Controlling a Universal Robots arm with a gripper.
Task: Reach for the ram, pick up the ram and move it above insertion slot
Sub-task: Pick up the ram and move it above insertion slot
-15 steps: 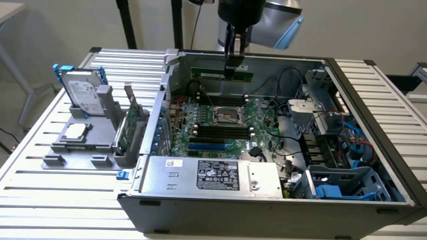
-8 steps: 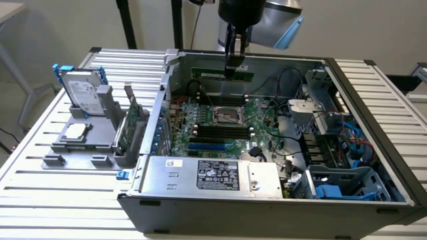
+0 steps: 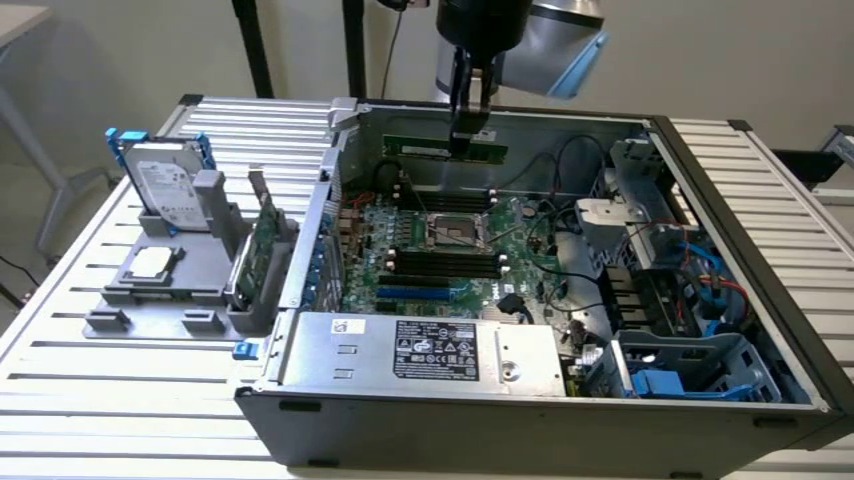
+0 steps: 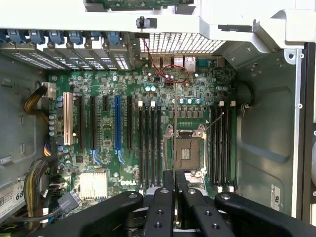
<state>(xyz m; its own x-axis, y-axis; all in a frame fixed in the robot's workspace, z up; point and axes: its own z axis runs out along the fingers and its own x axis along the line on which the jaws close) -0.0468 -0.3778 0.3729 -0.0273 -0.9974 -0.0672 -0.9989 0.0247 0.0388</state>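
My gripper (image 3: 470,133) is clamped on the ram (image 3: 445,149), holding it level above the motherboard (image 3: 441,250), inside the open case (image 3: 534,415).

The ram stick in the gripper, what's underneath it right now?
The ram hangs from the gripper over the open computer case. Below lies the green motherboard, with its black memory slots and empty processor socket. The gripper's fingers show between the two banks of slots.
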